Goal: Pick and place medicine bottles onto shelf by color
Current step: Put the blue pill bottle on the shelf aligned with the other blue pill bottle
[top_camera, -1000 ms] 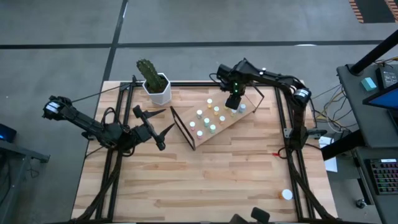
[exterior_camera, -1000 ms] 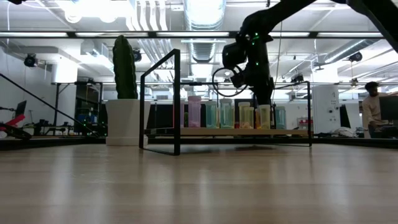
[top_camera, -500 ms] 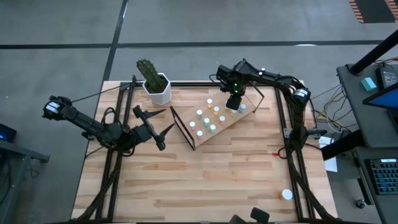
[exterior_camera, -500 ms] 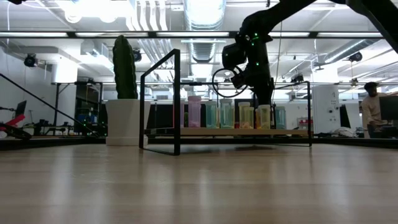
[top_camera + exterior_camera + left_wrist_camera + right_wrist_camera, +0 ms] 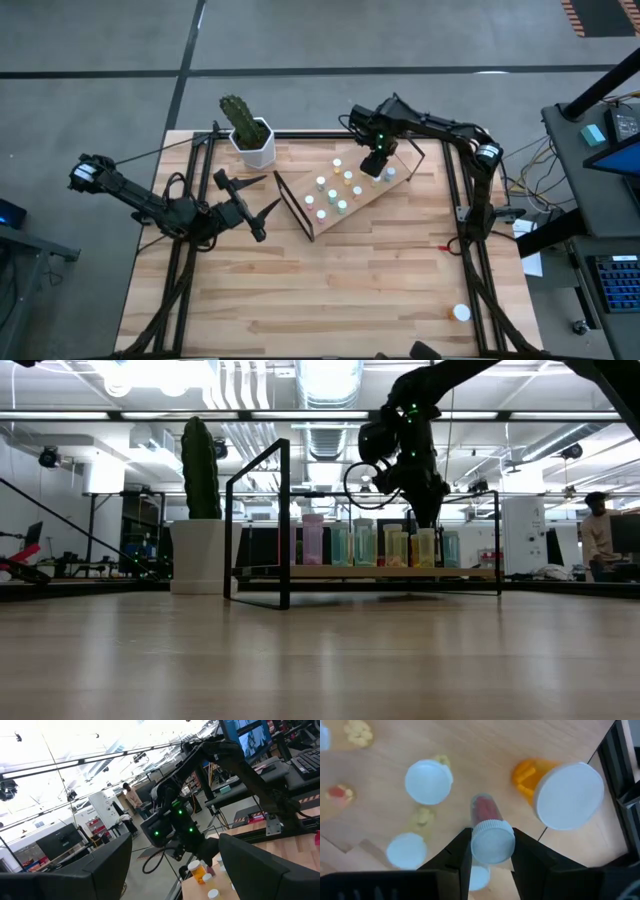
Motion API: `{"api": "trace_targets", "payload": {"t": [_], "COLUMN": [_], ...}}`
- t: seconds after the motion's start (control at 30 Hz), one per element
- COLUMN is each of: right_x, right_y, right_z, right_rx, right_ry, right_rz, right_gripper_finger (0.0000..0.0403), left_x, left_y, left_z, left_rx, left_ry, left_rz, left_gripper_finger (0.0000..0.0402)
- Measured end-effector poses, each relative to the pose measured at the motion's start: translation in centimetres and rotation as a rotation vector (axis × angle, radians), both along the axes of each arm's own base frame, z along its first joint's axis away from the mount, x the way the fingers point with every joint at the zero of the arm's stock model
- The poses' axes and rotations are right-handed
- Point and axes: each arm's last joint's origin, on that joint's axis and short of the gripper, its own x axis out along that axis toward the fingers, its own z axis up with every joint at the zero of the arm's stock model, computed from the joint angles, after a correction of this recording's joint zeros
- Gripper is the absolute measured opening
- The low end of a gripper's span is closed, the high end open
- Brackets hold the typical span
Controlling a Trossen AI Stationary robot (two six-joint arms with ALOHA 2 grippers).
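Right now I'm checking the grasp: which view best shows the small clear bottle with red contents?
Right wrist view: the white-capped red-filled bottle sits between the right gripper fingers. High and low views hide it behind the arm, and the left wrist view shows only a bit of it.

The counter (image 5: 330,290) is a light-wood plank top, seen from above on a grey concrete floor (image 5: 100,60) marked with dark seams. A white pot with a green cactus (image 5: 248,130) stands at the counter's 11 o'clock corner. At 3 o'clock of the counter, a dark desk (image 5: 600,150) carries a keyboard (image 5: 612,285) and cables. From counter height, the room behind is an open hall: ceiling ducts (image 5: 330,385) with bright strip lights (image 5: 160,372) run overhead, and dark monitors (image 5: 265,545) and racks line the far side. A person (image 5: 598,530) stands at the far right of that hall beside a white cabinet (image 5: 522,535).
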Motion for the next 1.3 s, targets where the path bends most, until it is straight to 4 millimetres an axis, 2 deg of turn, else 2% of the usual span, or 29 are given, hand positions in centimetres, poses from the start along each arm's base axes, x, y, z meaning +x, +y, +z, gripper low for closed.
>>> {"api": "trace_targets", "payload": {"t": [0.33,1.3], "right_x": [0.0,0.3], "right_y": [0.0,-0.2], "right_z": [-1.6,-1.7], "right_rx": [-0.021,-0.047], "right_ry": [-0.001,-0.027], "right_rz": [-0.009,0.008], "right_gripper_finger": [0.0106,0.0109], "left_x": [0.0,0.0], "left_y": [0.0,0.0], "left_z": [0.0,0.0], "left_rx": [0.000,0.000], "left_ry": [0.000,0.000], "left_rz": [0.000,0.001], "left_gripper_finger": [0.0280,0.0280]}}
